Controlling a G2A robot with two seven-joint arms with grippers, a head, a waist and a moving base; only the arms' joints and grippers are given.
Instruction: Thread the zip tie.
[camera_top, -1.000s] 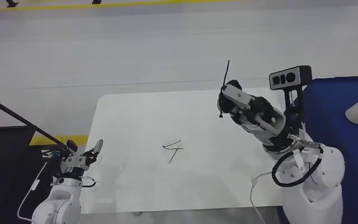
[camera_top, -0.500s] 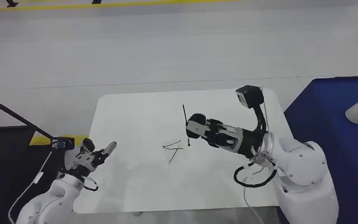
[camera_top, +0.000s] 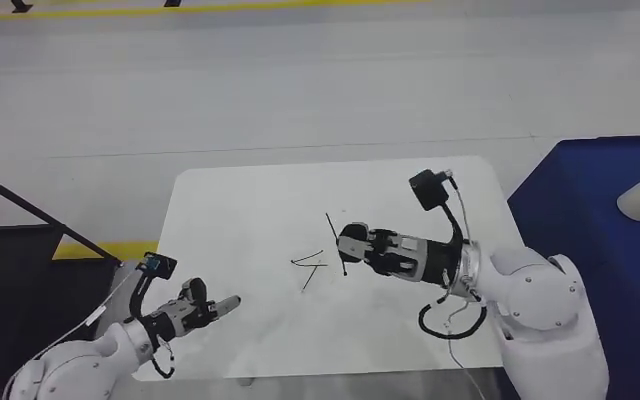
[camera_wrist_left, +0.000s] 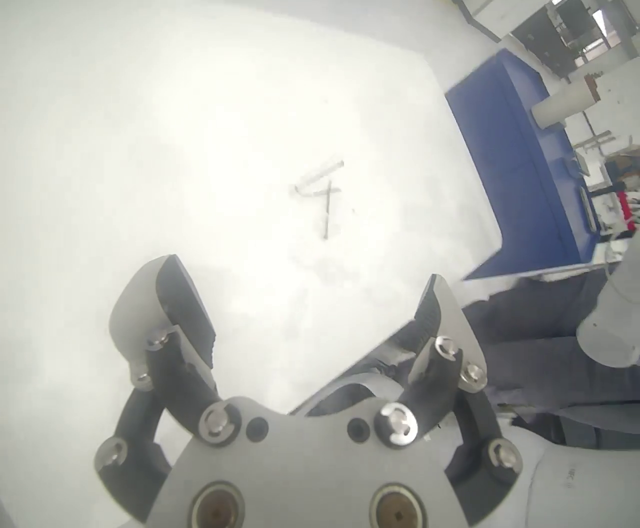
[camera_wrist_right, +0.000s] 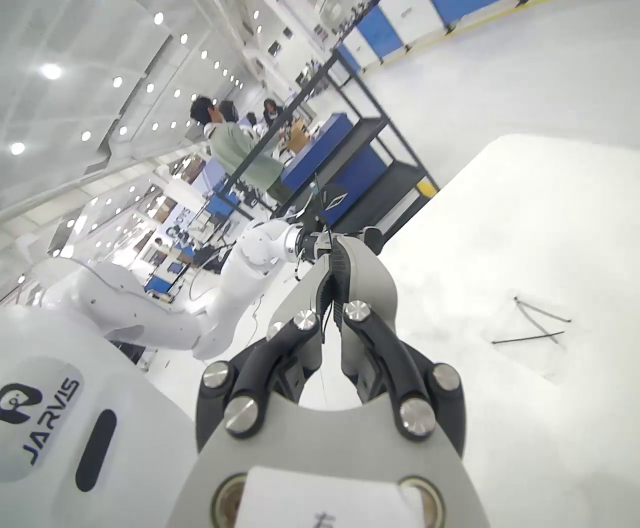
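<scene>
My right gripper (camera_top: 345, 243) (camera_wrist_right: 332, 252) is shut on a thin black zip tie (camera_top: 333, 232) (camera_wrist_right: 318, 191), held nearly upright high above the middle of the white table (camera_top: 250, 200). Two or three loose black zip ties (camera_top: 310, 266) (camera_wrist_left: 324, 192) (camera_wrist_right: 536, 320) lie crossed on the table just to the left of it. My left gripper (camera_top: 222, 305) (camera_wrist_left: 310, 305) hovers open and holds nothing over the table's front left corner, pointing toward the loose ties.
A blue cabinet (camera_top: 585, 190) (camera_wrist_left: 520, 165) stands against the table's right side. A dark rack (camera_top: 45, 225) sits off the left edge. The table's back half is bare white surface.
My right gripper swung from the back right to the table's middle with the zip tie, then settled beside the loose ties. My left gripper moved in over the front left corner.
</scene>
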